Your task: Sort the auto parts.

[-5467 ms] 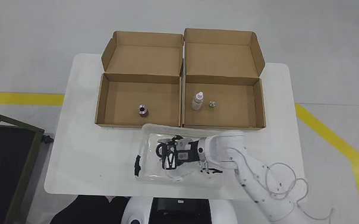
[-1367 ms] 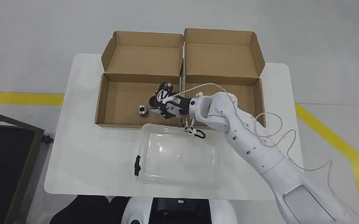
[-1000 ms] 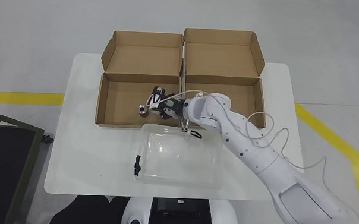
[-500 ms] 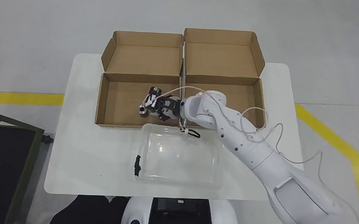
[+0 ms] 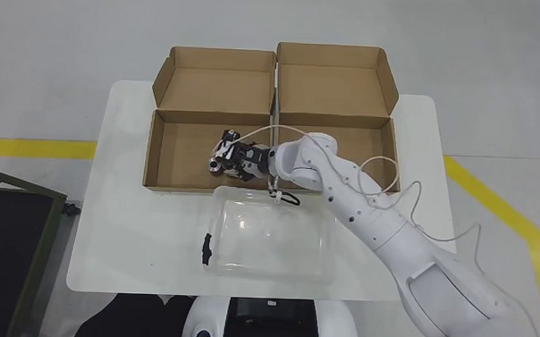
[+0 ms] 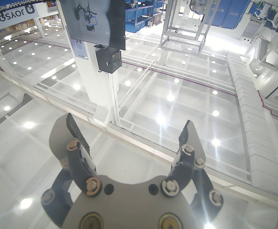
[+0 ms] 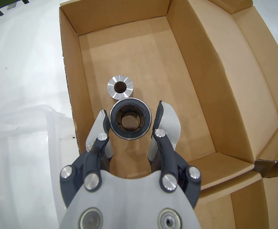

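Observation:
My right gripper (image 7: 132,109) is inside the left cardboard box (image 5: 177,152), low over its floor. A black ring-shaped part (image 7: 129,101) stands between its fingers; one finger touches the ring and the other stands slightly off it, so the jaws are open. Just beyond the ring sits a silver slotted sleeve (image 7: 120,86), which also shows in the top view as the sleeve (image 5: 215,164) beside the right gripper (image 5: 227,156). My left gripper (image 6: 130,134) points up at the ceiling, open, with nothing between its fingers.
A second open cardboard box (image 5: 351,162) stands to the right of the first, partly covered by the right arm. A clear plastic bin (image 5: 268,235) lies on the white table (image 5: 133,235) in front of the boxes. The box walls stand close around the right gripper.
The right arm carried the black part from the clear bin into the left box and lowered it beside the silver sleeve. Its fingers now stand spread around the part.

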